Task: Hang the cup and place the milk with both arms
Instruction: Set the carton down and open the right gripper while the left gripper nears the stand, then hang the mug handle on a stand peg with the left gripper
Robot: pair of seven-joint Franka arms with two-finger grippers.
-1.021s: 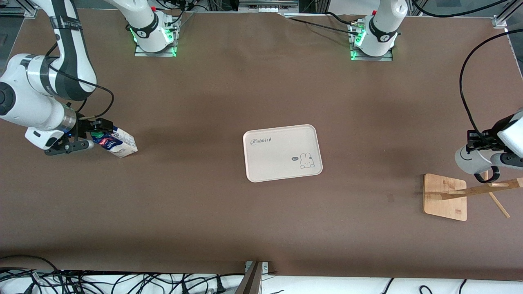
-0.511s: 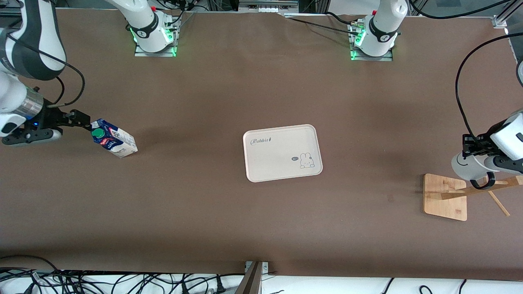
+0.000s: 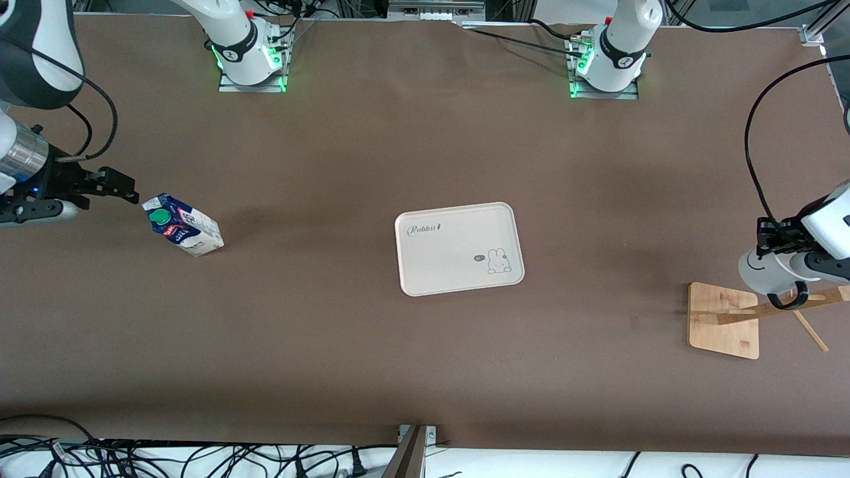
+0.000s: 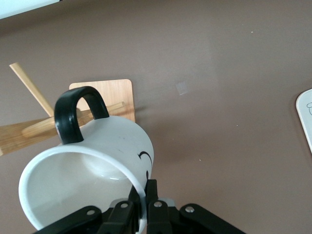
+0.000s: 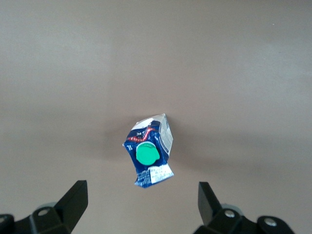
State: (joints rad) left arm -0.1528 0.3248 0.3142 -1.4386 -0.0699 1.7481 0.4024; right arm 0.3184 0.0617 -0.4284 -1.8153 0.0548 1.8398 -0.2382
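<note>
Hanging from the left gripper point(image 4: 141, 202), the cup point(image 4: 92, 183) is pinched by its wall, fingers closed on the rim, mouth toward the wrist camera and black handle point(image 4: 78, 114) outermost. Its handle lies against a peg of the wooden rack point(image 3: 724, 320) at the left arm's end of the table; whether the peg passes through the loop cannot be told. That relation governs the coming move: the peg's long axis probably must run through the loop before release.

One milk point(image 3: 182, 229) carton stands on the table at the right arm's end, green cap point(image 5: 146, 153) upward. The right gripper point(image 5: 141, 204) hovers above it, fingers spread wide and holding nothing, the carton lying between them in the wrist view. The right arm is much the nearer to it.

Counted: one cup, one milk, one rack, one tray point(image 3: 458, 248) mid-table, bare, well apart from both; two arms.
</note>
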